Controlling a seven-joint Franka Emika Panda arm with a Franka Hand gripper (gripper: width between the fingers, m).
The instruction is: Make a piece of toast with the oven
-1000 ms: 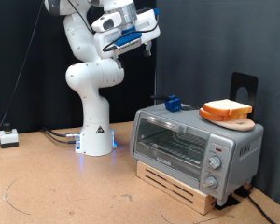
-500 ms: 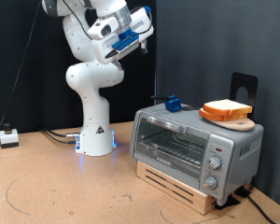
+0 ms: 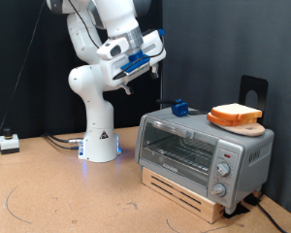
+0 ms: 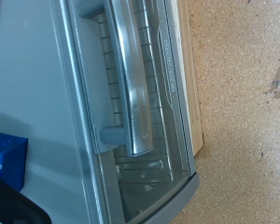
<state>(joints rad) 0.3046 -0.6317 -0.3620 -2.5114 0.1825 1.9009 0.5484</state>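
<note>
Piece of toast (image 3: 235, 112) sits on wooden board (image 3: 237, 122) atop oven (image 3: 204, 152), below and well off from my pincer (image 3: 158, 65). Pincer hangs above oven, finger spread unreadable. Oven door (image 4: 140, 112) closed.

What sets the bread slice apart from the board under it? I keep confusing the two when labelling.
The bread slice is pale with a brown crust, while the wooden board is pinkish-tan all over. The slice looks thicker and lies on top; the board is thinner and rests directly on the toaster oven. The board's edge sticks out past the slice towards the exterior view's right. Both lie flat on the oven's roof, away from the end effector.
</note>
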